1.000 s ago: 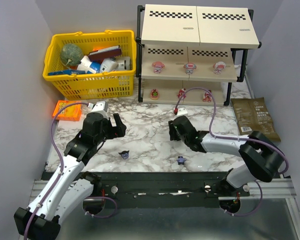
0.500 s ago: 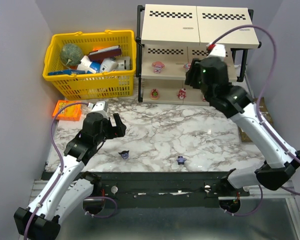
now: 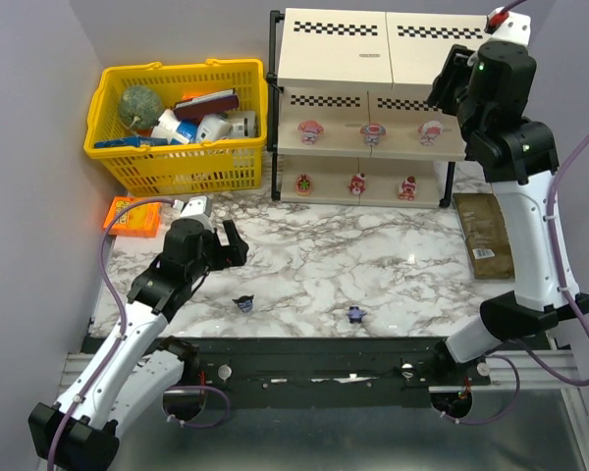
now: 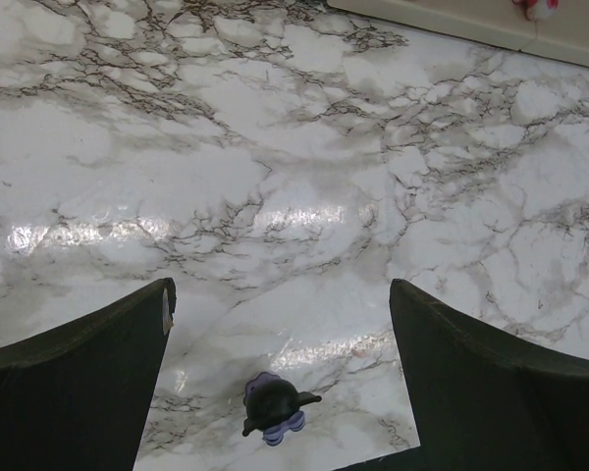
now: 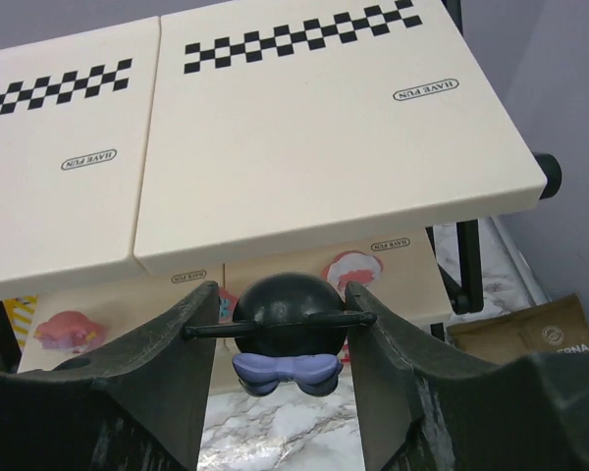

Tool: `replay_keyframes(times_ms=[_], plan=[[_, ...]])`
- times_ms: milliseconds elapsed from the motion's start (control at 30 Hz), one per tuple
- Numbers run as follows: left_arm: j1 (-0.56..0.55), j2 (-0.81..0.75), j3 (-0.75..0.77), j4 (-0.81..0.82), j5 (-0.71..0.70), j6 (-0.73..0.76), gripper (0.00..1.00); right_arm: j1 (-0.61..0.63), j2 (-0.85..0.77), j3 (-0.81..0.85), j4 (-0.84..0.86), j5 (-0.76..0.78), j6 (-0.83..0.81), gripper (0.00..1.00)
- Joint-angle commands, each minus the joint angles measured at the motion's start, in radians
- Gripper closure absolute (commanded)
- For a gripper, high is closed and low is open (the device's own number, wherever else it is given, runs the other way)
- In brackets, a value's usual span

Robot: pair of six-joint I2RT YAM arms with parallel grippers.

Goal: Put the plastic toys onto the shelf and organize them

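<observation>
Wrist camera is showing what overhead is hiding: right hand is pinching a dark toy above the shelf top. Left hand is hovering wide open over a second dark toy on the table.

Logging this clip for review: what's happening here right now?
The right gripper holds a dark figurine with a purple bow up by the top board of the shelf. The left gripper hangs open near a second dark figurine on the marble table; a third lies further right. Three pink-and-white toys sit on the middle tier, three red-pink ones on the bottom.
</observation>
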Motion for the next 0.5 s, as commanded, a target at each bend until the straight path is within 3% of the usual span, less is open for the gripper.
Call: replay_keyframes(times_ms=[0, 300, 467], plan=[[0.003, 0.009, 0.031, 0.021, -0.025, 0.002, 0.01, -0.075, 0.068, 0.107, -0.039, -0.116, -0.041, 0.86], [0.003, 0.038, 0.022, 0.061, -0.015, 0.016, 0.01, -0.138, 0.191, 0.244, -0.029, -0.202, -0.166, 0.83], [0.003, 0.041, 0.007, 0.064, -0.004, 0.026, 0.01, -0.167, 0.196, 0.224, -0.027, -0.257, -0.165, 0.81]])
